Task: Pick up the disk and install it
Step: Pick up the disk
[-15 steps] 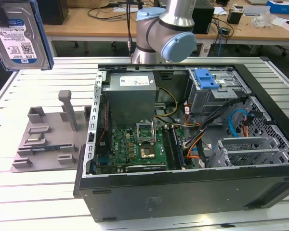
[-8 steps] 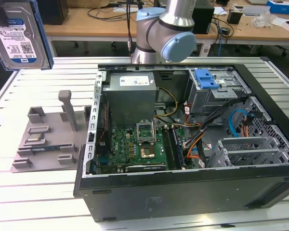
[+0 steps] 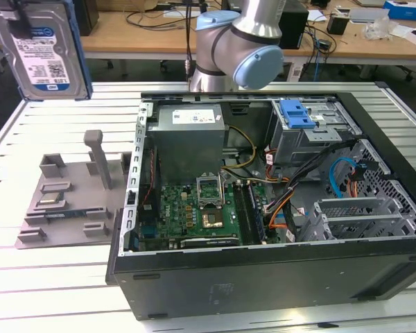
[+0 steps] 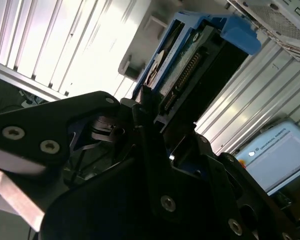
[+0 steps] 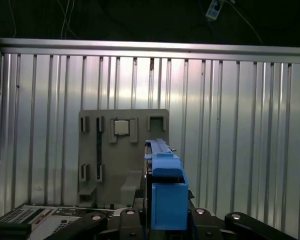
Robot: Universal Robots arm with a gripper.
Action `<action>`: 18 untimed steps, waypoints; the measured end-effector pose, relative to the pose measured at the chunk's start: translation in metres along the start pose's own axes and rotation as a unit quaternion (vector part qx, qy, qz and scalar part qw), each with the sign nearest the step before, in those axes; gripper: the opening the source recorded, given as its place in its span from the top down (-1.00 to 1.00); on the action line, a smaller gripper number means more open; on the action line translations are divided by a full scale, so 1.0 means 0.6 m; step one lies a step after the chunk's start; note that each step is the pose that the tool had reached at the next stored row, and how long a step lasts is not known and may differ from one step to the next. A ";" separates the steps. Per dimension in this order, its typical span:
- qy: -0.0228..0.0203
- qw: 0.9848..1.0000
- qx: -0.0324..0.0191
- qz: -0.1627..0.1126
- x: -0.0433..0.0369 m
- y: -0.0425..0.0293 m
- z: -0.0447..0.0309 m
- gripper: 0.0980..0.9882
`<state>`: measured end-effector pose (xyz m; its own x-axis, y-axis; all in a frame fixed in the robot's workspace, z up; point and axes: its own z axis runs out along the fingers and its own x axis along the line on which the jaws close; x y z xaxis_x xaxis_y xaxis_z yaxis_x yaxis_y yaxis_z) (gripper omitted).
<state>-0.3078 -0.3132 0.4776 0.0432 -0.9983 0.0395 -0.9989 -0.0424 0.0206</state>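
Ribbed aluminium tabletop [image 3: 62, 277] carries an open black metal computer case [image 3: 263, 291] lying on its side, green motherboard [image 3: 194, 208] exposed. Grey-and-blue robot arm [image 3: 236, 35] rises behind the case. Flat grey plastic fixture tray [image 3: 69, 208] lies on the tabletop just beside the case, at the exterior view's left. Grey boxy power supply [image 3: 191, 132] sits at the back of the case, and a small blue ridged plastic latch [image 3: 296, 113] is on the drive cage toward the exterior view's right. Flat rectangular silver metal disk [image 3: 41, 52] with blue-and-white label and blue plastic carrier is up in the air at the exterior view's top left, outside the case, on the tray's side. Black claw [image 4: 162, 117] is clamped on the disk (edge-on, connector row showing, in the second wrist view). In the first wrist view the disk stands edge-on between the claw's black parts, tray beyond it
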 end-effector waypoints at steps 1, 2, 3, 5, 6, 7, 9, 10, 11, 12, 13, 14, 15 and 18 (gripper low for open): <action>0.000 1.000 0.000 0.000 0.001 -0.014 0.000 0.39; 0.000 1.000 0.000 0.000 0.001 -0.021 0.000 0.39; 0.000 1.000 0.000 0.000 0.001 -0.029 0.000 0.39; 0.000 1.000 0.000 0.000 0.002 -0.052 0.000 0.39; 0.000 1.000 0.000 0.000 0.003 -0.063 -0.001 0.39; 0.000 1.000 0.000 0.000 0.003 -0.075 -0.001 0.39; 0.000 1.000 -0.001 0.000 0.004 -0.100 -0.001 0.39; 0.000 1.000 -0.001 0.000 0.005 -0.107 -0.001 0.39; 0.000 1.000 -0.001 0.000 0.005 -0.119 -0.001 0.39; 0.000 1.000 -0.001 0.000 0.006 -0.130 -0.001 0.39; 0.000 1.000 -0.001 0.000 0.006 -0.139 -0.001 0.39; 0.000 1.000 -0.001 0.000 0.006 -0.146 -0.001 0.39; 0.000 1.000 -0.001 0.000 0.007 -0.157 -0.001 0.39; 0.000 1.000 -0.002 0.000 0.009 -0.200 -0.001 0.39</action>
<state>-0.1880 -0.3133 0.4761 0.0435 -0.9983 0.0393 -0.9988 -0.0426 0.0241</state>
